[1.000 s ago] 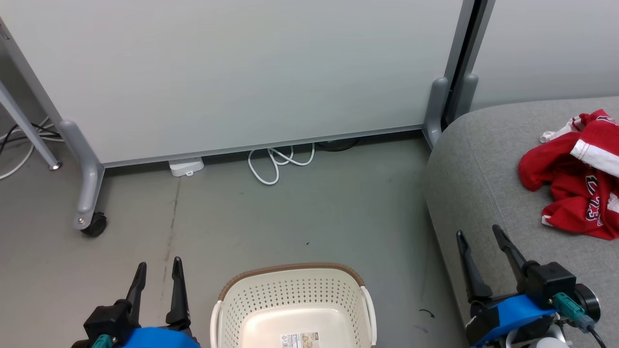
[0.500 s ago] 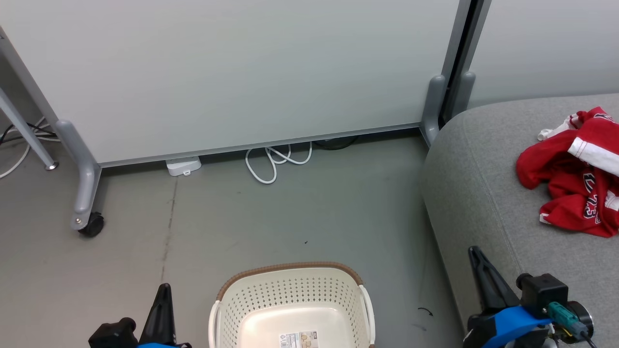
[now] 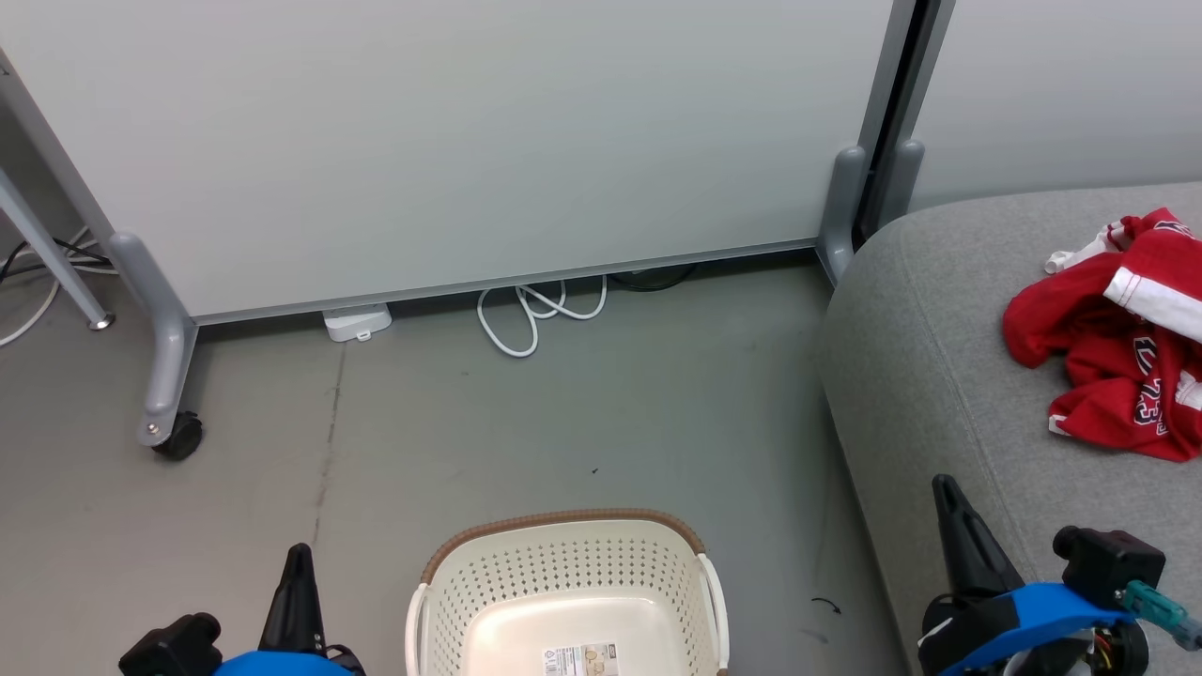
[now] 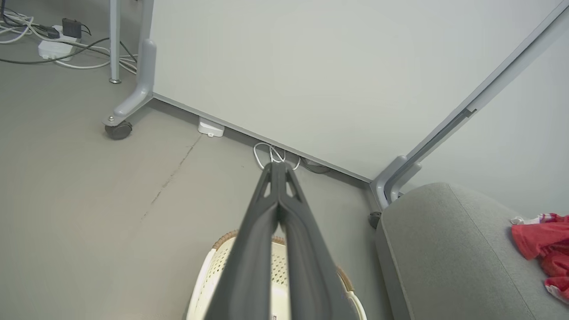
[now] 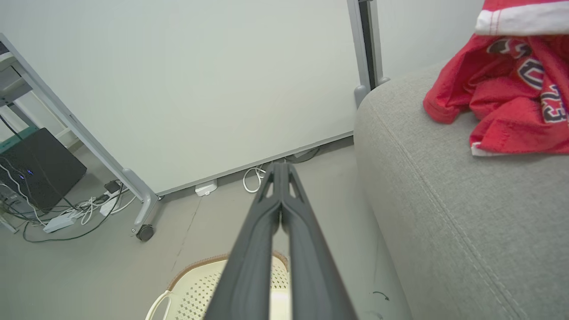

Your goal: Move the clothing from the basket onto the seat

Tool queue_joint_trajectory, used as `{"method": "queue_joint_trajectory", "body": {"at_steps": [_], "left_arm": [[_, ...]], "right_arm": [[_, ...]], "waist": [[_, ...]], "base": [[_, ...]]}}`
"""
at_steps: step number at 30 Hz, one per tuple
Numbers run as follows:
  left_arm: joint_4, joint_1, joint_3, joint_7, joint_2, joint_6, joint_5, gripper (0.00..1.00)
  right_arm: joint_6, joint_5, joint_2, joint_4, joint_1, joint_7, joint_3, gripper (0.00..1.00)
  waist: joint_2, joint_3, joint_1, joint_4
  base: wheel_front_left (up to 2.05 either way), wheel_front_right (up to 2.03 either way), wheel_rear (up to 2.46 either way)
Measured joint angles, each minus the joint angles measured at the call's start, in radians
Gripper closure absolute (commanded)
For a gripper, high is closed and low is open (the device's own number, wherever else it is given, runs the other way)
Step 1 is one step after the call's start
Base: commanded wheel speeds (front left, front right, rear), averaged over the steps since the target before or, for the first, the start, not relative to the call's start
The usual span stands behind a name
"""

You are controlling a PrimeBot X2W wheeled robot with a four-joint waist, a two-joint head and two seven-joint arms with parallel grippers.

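Note:
The red clothing (image 3: 1117, 333) with white trim and block lettering lies crumpled on the light-grey seat (image 3: 939, 357) at the right; the right wrist view shows the clothing (image 5: 502, 93) on the seat (image 5: 444, 213) too. The cream basket (image 3: 563, 601) with its brown rim stands on the floor at bottom centre, and nothing but a label is in it. My left gripper (image 3: 299, 556) is shut, low to the left of the basket. My right gripper (image 3: 942, 486) is shut over the seat's left edge, below the clothing. In both wrist views the fingers (image 4: 278, 195) (image 5: 280, 195) press together, holding nothing.
A wheeled white partition (image 3: 451, 141) stands behind the basket, with a caster (image 3: 178, 437) at the left. White cable (image 3: 535, 314) and a small white box (image 3: 357, 322) lie at its foot. A dark box and more cables (image 5: 40, 186) sit at the far left.
Both grippers have closed from open and dropped lower in the head view. The camera has shifted slightly. The clothing and basket have not moved.

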Motion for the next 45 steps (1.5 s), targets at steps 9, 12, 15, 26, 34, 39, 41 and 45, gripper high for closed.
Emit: {"method": "queue_joint_trajectory", "body": {"at_steps": [9, 12, 15, 26, 34, 39, 41, 45], "left_arm": [[-0.021, -0.016, 0.011, 0.037, 0.000, 0.000, -0.140, 1.00], [-0.026, -0.017, 0.015, 0.048, 0.000, 0.000, -0.183, 1.00], [-0.032, -0.022, 0.020, 0.058, 0.000, 0.000, -0.224, 1.00], [-0.052, -0.038, 0.029, 0.099, 0.000, -0.001, -0.369, 1.00], [-0.064, -0.048, 0.036, 0.123, 0.001, -0.001, -0.463, 1.00], [-0.071, -0.055, 0.041, 0.137, 0.001, -0.006, -0.519, 1.00], [-0.074, -0.057, 0.043, 0.144, 0.001, -0.006, -0.539, 1.00], [-0.080, -0.060, 0.047, 0.155, 0.001, -0.006, -0.582, 1.00]], "right_arm": [[0.000, 0.158, 0.000, -0.008, -0.001, 0.028, -0.011, 1.00], [0.000, 0.206, 0.000, -0.011, -0.001, 0.038, -0.014, 1.00], [0.000, 0.255, 0.000, -0.013, -0.003, 0.049, -0.017, 1.00], [0.000, 0.420, 0.000, -0.019, -0.008, 0.079, -0.029, 1.00], [0.000, 0.526, 0.000, -0.023, -0.013, 0.098, -0.037, 1.00], [0.000, 0.589, 0.000, -0.026, -0.016, 0.113, -0.042, 1.00], [0.000, 0.615, 0.000, -0.026, -0.016, 0.116, -0.043, 1.00], [0.000, 0.662, 0.000, -0.028, -0.019, 0.125, -0.046, 1.00]], "waist": [[0.0000, 0.000, 0.0000, 0.001], [0.0000, 0.000, 0.0000, 0.002], [0.0000, 0.000, 0.0000, 0.002], [0.0000, 0.000, 0.0000, 0.003], [0.0000, 0.000, 0.0000, 0.004], [0.0000, 0.000, 0.0000, 0.005], [0.0000, 0.000, 0.0000, 0.005], [0.0000, 0.000, 0.0000, 0.005]], "base": [[0.00, 0.00, 0.00], [0.00, 0.00, 0.00], [0.00, 0.00, 0.00], [0.00, 0.00, 0.00], [0.00, 0.00, 0.00], [0.00, 0.00, 0.00], [0.00, 0.00, 0.00], [0.00, 0.00, 0.00]]}}
